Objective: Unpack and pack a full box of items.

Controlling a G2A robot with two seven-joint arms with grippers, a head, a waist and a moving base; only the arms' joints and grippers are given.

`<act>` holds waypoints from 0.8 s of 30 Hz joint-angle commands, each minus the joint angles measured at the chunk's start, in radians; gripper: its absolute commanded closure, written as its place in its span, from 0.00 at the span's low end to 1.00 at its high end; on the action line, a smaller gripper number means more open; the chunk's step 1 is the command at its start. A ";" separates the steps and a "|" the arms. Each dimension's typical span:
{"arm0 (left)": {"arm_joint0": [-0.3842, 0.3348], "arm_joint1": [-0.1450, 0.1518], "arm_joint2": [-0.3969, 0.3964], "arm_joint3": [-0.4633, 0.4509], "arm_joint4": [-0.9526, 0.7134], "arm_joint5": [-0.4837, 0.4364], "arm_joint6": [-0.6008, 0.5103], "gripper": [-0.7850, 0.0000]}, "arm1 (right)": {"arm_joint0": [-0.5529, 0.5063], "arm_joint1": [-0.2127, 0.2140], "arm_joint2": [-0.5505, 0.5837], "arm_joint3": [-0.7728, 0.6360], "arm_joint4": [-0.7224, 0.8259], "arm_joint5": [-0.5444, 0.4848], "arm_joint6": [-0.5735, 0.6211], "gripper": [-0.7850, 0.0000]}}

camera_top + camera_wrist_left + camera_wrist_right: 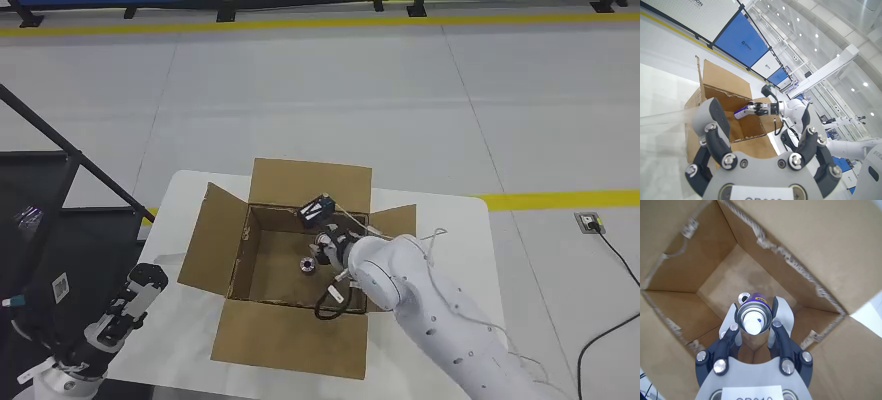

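Grip check: right gripper (755, 306) is clamped across the shoulder of a purple spray can (754, 317), one finger on each side. The white nozzle end faces the wrist and the base points down into the cardboard box (810, 247). The can's long axis runs in line with the fingers. From the left wrist view it looks tilted rather than plumb.

The can sits inside the box mouth, off the floor, nearer the centre than any corner. A small metal ring (743, 297) lies on the box floor just beyond the can's base. All four flaps are splayed outward, with torn tape along the edges.

Left gripper (150, 278) has its fingers spread and empty, and sits well apart at the table (440, 230) edge, so this is the right arm's job.

My read: any travel should follow the can's axis, minding the near wall and flap edge.
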 commanded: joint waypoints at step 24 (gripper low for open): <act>0.000 0.000 0.000 0.000 0.000 0.000 0.000 0.00 | -0.355 0.101 0.679 -0.110 -0.175 -0.033 0.024 1.00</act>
